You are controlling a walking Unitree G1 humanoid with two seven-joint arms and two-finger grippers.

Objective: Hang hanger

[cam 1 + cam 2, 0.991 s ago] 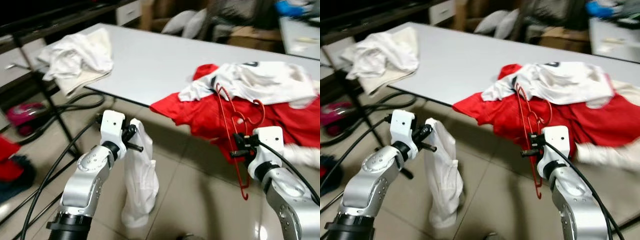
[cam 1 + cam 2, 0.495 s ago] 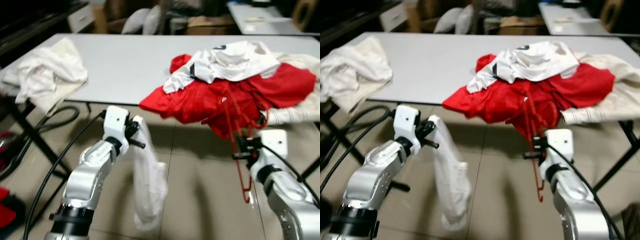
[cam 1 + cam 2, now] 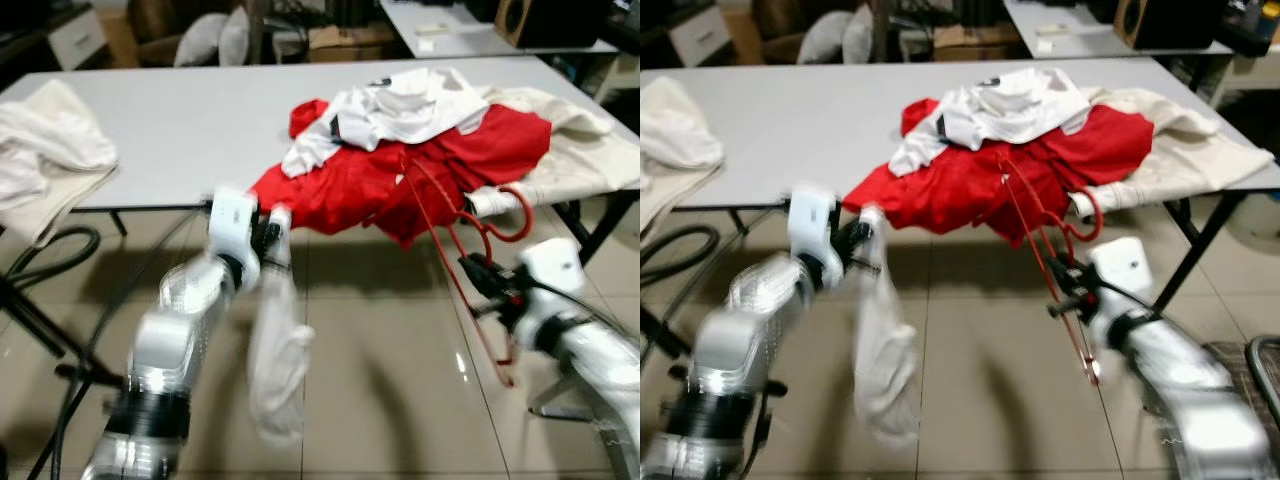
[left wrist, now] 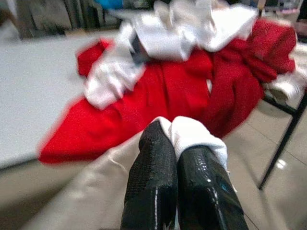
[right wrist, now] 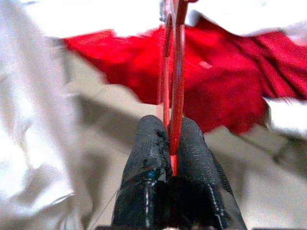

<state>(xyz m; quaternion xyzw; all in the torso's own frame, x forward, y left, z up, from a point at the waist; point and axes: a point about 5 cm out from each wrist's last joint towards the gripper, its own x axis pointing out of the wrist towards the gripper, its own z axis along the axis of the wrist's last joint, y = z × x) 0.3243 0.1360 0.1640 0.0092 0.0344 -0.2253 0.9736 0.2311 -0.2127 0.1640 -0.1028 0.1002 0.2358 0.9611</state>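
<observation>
The grey table (image 3: 180, 120) is taken as the landmark. At its left end a crumpled cream cloth (image 3: 45, 150) is draped over the edge, and a black cable (image 3: 50, 250) lies on the tiled floor below that end.

In front of the table's near edge, the left arm is raised with the forearm reaching up and forward, blurred by motion. The left gripper (image 3: 268, 232) is seen pressed together on the top of a white garment (image 3: 275, 350), which hangs down from the fingers toward the floor. In the left wrist view the two black fingers (image 4: 153, 167) are shown side by side with white fabric pinched between their tips, a detail lost to blur in the head views.

On the table's right half a heap of red clothing (image 3: 400, 170) is piled, with a white shirt (image 3: 400, 100) on top and a cream garment (image 3: 570, 150) beyond it.

To the right, below the table's near edge, the right arm is bent and held forward. The right gripper (image 3: 480, 278) is clamped on a red hanger (image 3: 470, 260), whose hook (image 3: 505, 205) curls up beside the overhanging clothes. In the right wrist view the hanger's thin red wire (image 5: 172, 91) is shown squeezed between the closed fingers (image 5: 151, 148).
</observation>
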